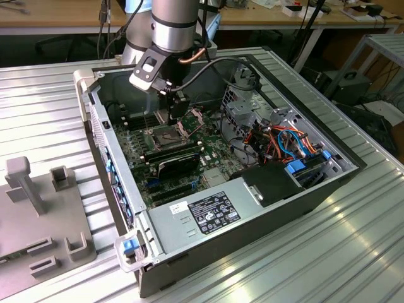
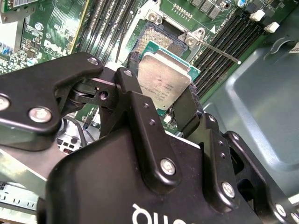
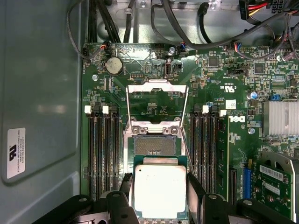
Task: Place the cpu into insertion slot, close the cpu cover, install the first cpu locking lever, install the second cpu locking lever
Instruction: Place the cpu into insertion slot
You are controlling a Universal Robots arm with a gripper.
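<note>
My gripper (image 2: 161, 95) is shut on the cpu (image 2: 163, 81), a flat square chip with a silvery top, one black finger (image 2: 133, 77) on each of two opposite edges. In the first wrist view the cpu (image 3: 159, 189) hangs just short of the insertion slot (image 3: 155, 145), whose dark pinned centre lies uncovered. The cpu cover (image 3: 157, 87) stands swung open on the far side of the slot. A thin locking lever (image 2: 219, 49) sticks out free beside the slot (image 2: 163, 37). In the exterior view the gripper (image 1: 175, 115) reaches down into the computer case above the slot (image 1: 163, 136).
Long black memory slots (image 3: 105, 154) flank the socket on both sides. A finned heat sink (image 3: 280, 117) and cable bundles (image 1: 284, 142) lie nearby. The case wall (image 3: 42, 93) is close on one side. A grey fixture (image 1: 38, 214) stands at the exterior view's left.
</note>
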